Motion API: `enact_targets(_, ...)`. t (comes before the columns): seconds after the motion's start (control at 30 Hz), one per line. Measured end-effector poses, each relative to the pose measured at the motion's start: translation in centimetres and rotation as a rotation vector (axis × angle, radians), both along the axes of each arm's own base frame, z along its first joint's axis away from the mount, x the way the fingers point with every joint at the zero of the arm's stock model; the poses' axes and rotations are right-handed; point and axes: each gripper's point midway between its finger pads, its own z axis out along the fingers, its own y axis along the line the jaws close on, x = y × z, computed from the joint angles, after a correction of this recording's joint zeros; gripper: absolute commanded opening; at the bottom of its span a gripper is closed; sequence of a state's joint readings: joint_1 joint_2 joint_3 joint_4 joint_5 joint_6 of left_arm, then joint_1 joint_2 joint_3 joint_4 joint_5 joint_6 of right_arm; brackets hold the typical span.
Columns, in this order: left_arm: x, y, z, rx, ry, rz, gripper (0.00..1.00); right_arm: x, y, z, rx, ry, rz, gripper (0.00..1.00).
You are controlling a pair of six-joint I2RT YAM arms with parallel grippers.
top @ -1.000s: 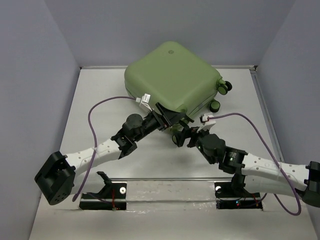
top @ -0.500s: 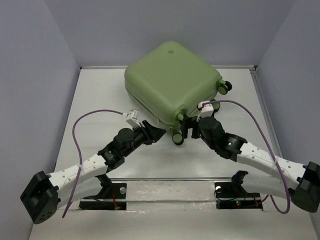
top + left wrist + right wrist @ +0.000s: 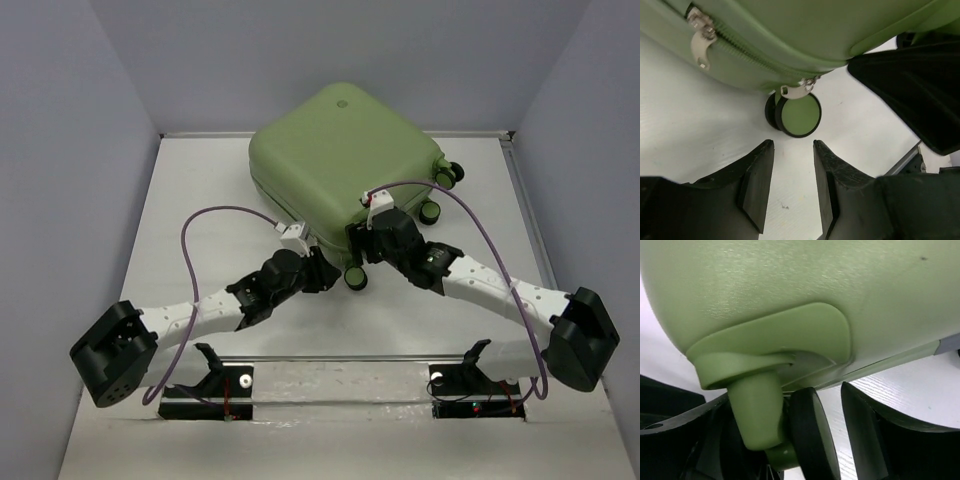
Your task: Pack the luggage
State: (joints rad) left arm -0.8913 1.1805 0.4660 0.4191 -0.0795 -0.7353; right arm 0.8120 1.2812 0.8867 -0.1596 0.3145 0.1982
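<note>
Luggage (image 3: 345,150) lies zipped shut at the far middle of the bench (image 3: 200,200), so I judge packing largely done. My left hand (image 3: 792,150) is narrow and empty, facing a wheel (image 3: 799,114); my right hand (image 3: 790,415) gapes wide astride a caster (image 3: 757,410).

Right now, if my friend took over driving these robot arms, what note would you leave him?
Left gripper: open, empty, aimed at the near corner wheel, not touching it.
Right gripper: open, fingers on either side of a corner wheel, the upper one at that corner, with a gap on one side.
Luggage: lying flat at the far side of the table, closed, zipper shut where it shows.
Done: cannot tell. The inside is hidden and no loose items show.
Left: probably reaching the zipper pulls to open it.
</note>
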Motion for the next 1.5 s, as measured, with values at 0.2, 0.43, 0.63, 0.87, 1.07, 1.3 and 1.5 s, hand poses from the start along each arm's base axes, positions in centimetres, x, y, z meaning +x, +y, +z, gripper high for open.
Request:
enact_targets(0.2,1.2,-1.8,1.4,0.033,-0.067,-0.019,0.49,-0.4,0.7,0.0,-0.041,0.008,0.072,0.17)
enact_targets(0.43,2.8,-3.2,0.4,0.122,-0.099,-0.017,0.49,-0.4,0.7,0.0,-0.037,0.013,0.066,0.12)
enact_targets(0.63,4.0,-3.0,-1.0,0.209,-0.113,0.028,0.48,-0.5,0.8,-0.1,-0.032,0.018,0.075,0.11)
enact_targets(0.87,4.3,-2.7,-0.8,0.267,-0.140,0.052,0.35,-0.7,1.1,-0.1,-0.025,0.025,0.087,0.08)
enact_targets(1.07,4.5,-3.2,-1.3,0.301,-0.142,0.047,0.10,-0.8,1.2,-0.1,-0.017,0.032,0.099,0.07)
enact_targets(1.3,4.5,-3.5,-1.4,0.311,-0.146,0.050,0.06,-0.9,1.3,-0.1,-0.010,0.035,0.101,0.07)
enact_targets(1.5,4.4,-3.2,-1.1,0.308,-0.151,0.073,0.06,-1.0,1.2,-0.2,0.016,0.030,0.096,0.07)
